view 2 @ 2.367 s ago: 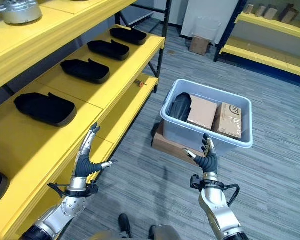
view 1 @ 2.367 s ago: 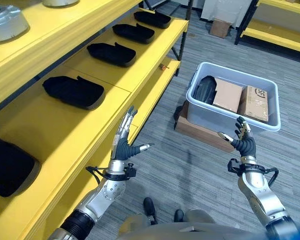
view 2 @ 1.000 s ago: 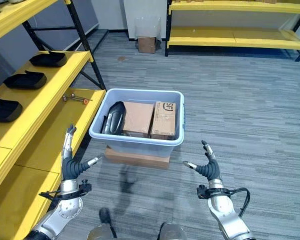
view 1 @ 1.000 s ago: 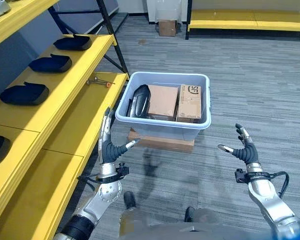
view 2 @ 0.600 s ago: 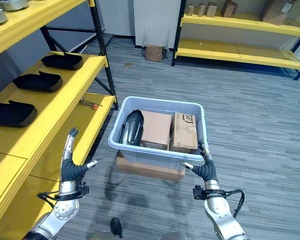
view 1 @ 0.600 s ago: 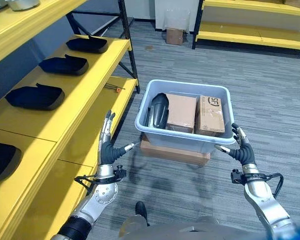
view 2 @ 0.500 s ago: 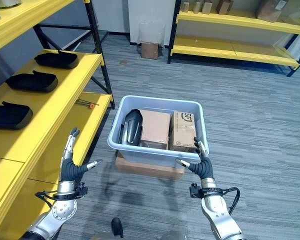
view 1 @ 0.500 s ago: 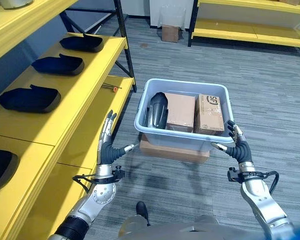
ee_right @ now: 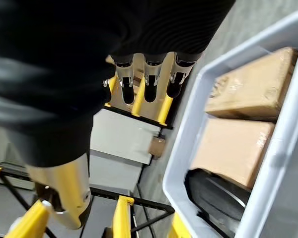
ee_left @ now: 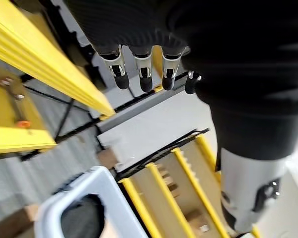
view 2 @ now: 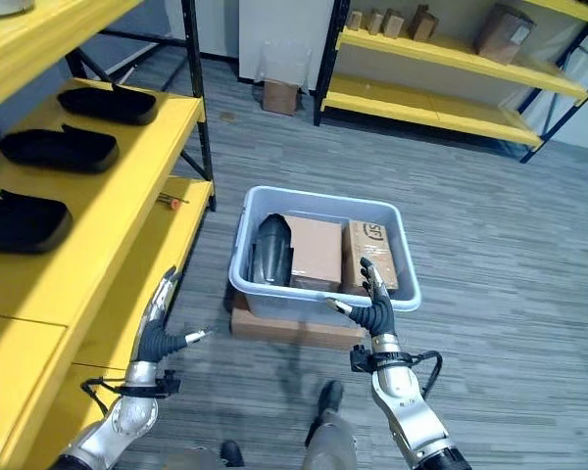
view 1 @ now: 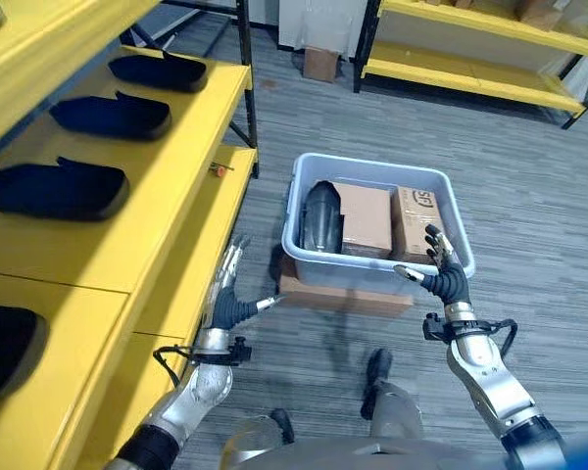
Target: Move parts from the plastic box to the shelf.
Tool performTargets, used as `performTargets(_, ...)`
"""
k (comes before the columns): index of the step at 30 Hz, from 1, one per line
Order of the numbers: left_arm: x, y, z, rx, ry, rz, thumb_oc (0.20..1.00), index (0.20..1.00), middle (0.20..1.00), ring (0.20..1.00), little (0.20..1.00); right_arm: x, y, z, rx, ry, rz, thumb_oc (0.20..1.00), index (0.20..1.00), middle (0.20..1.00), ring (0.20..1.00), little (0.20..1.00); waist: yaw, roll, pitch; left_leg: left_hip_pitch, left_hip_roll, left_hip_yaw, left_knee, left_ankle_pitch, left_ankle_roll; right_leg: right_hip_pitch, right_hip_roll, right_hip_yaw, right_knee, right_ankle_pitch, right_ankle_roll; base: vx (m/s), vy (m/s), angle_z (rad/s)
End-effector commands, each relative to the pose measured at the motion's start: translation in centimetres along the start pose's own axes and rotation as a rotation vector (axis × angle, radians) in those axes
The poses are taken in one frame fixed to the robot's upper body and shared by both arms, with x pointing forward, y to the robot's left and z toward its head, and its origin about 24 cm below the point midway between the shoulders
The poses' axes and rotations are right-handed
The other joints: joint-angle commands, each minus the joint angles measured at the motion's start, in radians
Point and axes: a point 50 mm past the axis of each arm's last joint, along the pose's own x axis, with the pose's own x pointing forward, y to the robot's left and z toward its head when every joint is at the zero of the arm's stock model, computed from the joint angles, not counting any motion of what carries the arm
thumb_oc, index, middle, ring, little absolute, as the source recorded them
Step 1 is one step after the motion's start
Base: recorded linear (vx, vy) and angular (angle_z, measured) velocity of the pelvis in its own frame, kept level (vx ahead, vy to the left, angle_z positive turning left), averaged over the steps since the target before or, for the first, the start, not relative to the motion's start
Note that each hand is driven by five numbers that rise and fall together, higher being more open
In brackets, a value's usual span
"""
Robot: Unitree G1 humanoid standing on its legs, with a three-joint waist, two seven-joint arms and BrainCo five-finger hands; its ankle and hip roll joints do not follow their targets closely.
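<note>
Plastic box (view 1: 372,269): pale grey-blue, centre of the left eye view, resting on a flat brown board (view 1: 343,296) on the grey floor (view 1: 539,245); just beside the lower level of the yellow shelf.
Part in box (view 1: 321,217): dark and rounded, standing on edge in the left end of the box, touching the first cardboard carton.
Cartons: two brown cardboard boxes beside the part, one in the middle (view 1: 366,219), one at the right end (view 1: 417,223), packed side by side.
Shelf (view 1: 167,186): yellow, running down the left of the frame in tiers on black uprights.
Parts on shelf: dark shallow shells in a row on the middle tier, from upper left (view 1: 158,70) through (view 1: 110,115) and (view 1: 55,188) down to one cut by the left edge (view 1: 5,345).
Lower tier: small tool with an orange tip (view 1: 217,168) near its far end.
Left hand (view 1: 231,306): lower left of centre, raised beside the shelf edge, well apart from the box; fingers straight, thumb spread toward the box, holding nothing.
Right hand (view 1: 443,279): lower right of centre, at the near right corner of the box, fingers straight and spread above the rim; empty; contact with the rim not clear.
Right wrist view: straight fingers (ee_right: 149,82) lined up above the box rim (ee_right: 188,134), carton and dark part visible inside.
Far shelving (view 1: 470,73): second yellow rack along the upper right, with a small carton on the floor (view 1: 321,63) beside it.
</note>
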Motion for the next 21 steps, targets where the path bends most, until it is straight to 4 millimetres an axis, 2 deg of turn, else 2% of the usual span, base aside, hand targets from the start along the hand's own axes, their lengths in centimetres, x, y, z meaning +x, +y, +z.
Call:
performTargets(1,1.2,0.9,2.1,-0.071,-0.113,0.069,1.000,1.000,1.000,1.000,1.000,1.5,-1.4,2.5,-0.040,-0.135,-0.022,1.000,1.000,1.000,1.000,1.000,0.016,0.000,-0.024,0.083,0.118,-0.001,-0.064,0.038,-0.083,0.127,0.047,-0.030,-0.010,0.049,0.023,0.26,-0.148,0.45)
performTargets(4,0.9,1.1,2.0,-0.099,-0.101,0.076,1.000,1.000,1.000,1.000,1.000,1.6,-2.0,2.4,-0.079,-0.118,-0.028,1.000,1.000,1.000,1.000,1.000,0.014,0.016,-0.042,0.059,0.160,0.022,-0.027,0.057,-0.105,0.155,0.081,-0.047,0.036,-0.083,-0.033,0.29,-0.179,0.28)
performTargets(6,0.8,1.1,1.9,-0.097,-0.093,0.082,1.000,1.000,1.000,1.000,1.000,1.8,-2.2,2.4,-0.087,-0.114,-0.049,1.000,1.000,1.000,1.000,1.000,0.011,0.020,-0.044,0.054,0.182,0.030,-0.004,0.053,-0.112,0.151,0.091,-0.048,0.070,-0.127,-0.057,0.24,-0.169,-0.03)
performTargets(10,0.9,1.1,1.9,-0.122,-0.089,0.104,1.000,1.000,1.000,1.000,1.000,1.9,-2.7,2.2,-0.107,-0.107,-0.115,1.000,1.000,1.000,1.000,1.000,-0.002,0.029,-0.043,0.044,0.227,0.052,0.024,0.078,-0.134,0.153,0.122,-0.050,0.101,-0.183,-0.100,0.16,-0.125,-0.13)
performTargets(15,1.6,0.6,2.9,-0.142,-0.138,0.135,1.000,1.000,1.000,1.000,1.000,2.1,-3.5,2.4,-0.163,-0.128,-0.202,1.000,1.000,1.000,1.000,1.000,-0.030,0.053,-0.031,0.020,0.290,0.085,0.055,0.163,-0.182,0.144,0.168,-0.056,0.126,-0.238,-0.147,0.14,-0.147,-0.13)
performTargets(21,2.6,1.4,3.5,-0.150,-0.183,0.232,1.000,1.000,1.000,1.000,1.000,2.1,-4.1,2.9,-0.191,-0.163,-0.179,1.000,1.000,1.000,1.000,1.000,-0.051,0.066,-0.022,-0.001,0.304,0.072,0.143,0.193,-0.199,0.129,0.204,-0.040,0.171,-0.303,-0.199,0.10,-0.172,-0.07)
